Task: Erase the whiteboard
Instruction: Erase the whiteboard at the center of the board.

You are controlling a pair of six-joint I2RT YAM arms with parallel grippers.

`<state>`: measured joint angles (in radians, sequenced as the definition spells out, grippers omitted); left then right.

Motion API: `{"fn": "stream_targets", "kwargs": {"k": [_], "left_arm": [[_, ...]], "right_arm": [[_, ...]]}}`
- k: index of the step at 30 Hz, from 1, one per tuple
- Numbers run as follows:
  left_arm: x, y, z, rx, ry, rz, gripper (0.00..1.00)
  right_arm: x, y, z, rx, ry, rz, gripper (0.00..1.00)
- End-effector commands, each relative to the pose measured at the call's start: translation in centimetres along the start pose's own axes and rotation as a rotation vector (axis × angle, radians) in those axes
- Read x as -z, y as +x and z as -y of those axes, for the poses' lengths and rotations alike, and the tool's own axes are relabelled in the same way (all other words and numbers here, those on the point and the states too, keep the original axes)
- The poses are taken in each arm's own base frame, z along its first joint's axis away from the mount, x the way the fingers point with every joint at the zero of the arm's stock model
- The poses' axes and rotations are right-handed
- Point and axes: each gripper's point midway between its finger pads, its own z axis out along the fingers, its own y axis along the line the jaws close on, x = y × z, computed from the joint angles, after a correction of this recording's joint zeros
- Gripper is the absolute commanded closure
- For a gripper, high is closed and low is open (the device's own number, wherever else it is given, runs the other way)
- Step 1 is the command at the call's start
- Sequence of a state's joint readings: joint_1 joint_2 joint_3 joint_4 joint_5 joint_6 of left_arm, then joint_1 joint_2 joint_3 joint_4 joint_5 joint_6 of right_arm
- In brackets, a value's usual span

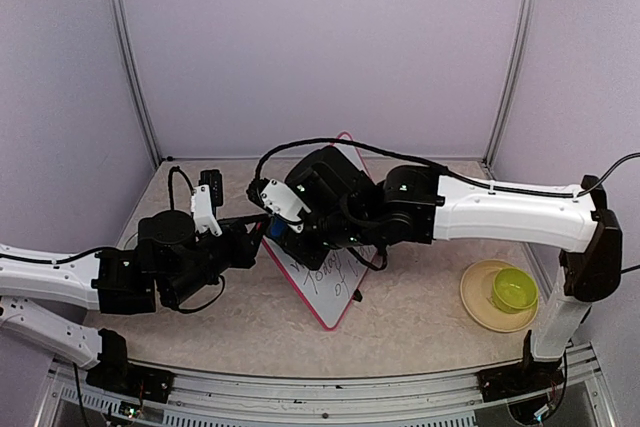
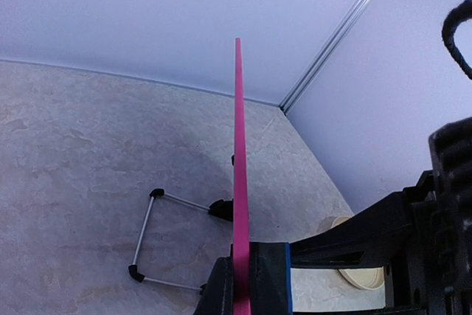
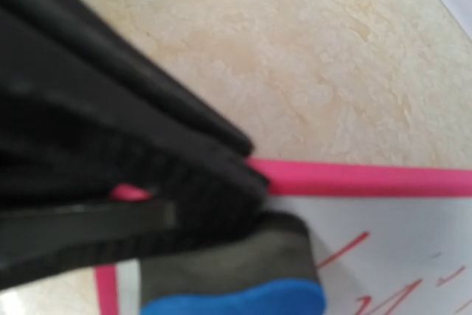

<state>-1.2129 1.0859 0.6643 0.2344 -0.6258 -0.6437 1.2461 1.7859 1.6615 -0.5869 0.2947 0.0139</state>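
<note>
The whiteboard, white with a pink rim and handwriting on its face, stands tilted at mid-table. My left gripper is shut on its left rim. In the left wrist view the rim runs edge-on up from between my fingers. My right gripper is part open at a blue-backed eraser that sits against the board's face near that same edge. The right wrist view shows the eraser, the rim and red strokes beside it.
A beige plate holding a yellow-green bowl sits at the right front. The board's wire stand with black feet rests on the table behind the board. Enclosure walls close the back and sides.
</note>
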Motion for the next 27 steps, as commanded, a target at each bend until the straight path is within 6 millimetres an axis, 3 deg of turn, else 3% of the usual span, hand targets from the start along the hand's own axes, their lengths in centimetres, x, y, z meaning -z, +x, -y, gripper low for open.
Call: {"fn": "stream_targets", "kwargs": {"k": [1, 4, 7, 10, 13, 14, 18, 27], "left_arm": [[0.3, -0.1, 0.7, -0.003, 0.032, 0.003, 1.00], [0.4, -0.4, 0.5, -0.003, 0.025, 0.013, 1.00], [0.5, -0.7, 0.4, -0.006, 0.017, 0.019, 1.00], [0.6, -0.9, 0.3, -0.006, 0.011, 0.025, 1.00], [0.6, -1.0, 0.4, -0.003, 0.013, 0.028, 1.00], [0.6, -1.0, 0.5, -0.003, 0.016, 0.027, 1.00], [0.3, -0.9, 0.7, -0.007, 0.020, 0.025, 1.00], [0.2, -1.0, 1.1, -0.015, 0.025, 0.025, 1.00]], "right_arm": [[-1.0, 2.3, 1.7, -0.054, 0.030, -0.059, 0.67], [0.2, 3.8, 2.7, -0.083, 0.041, -0.060, 0.67], [2.5, 4.1, 3.4, -0.094, 0.041, -0.017, 0.67], [4.4, 5.7, 4.7, -0.126, 0.069, -0.026, 0.66], [4.9, 9.9, 6.4, -0.186, 0.098, -0.118, 0.66], [4.6, 12.3, 7.2, -0.216, 0.111, -0.168, 0.66], [4.3, 18.5, 8.5, -0.323, 0.127, -0.291, 0.66], [2.2, 28.8, 8.6, -0.451, 0.156, -0.546, 0.66]]}}
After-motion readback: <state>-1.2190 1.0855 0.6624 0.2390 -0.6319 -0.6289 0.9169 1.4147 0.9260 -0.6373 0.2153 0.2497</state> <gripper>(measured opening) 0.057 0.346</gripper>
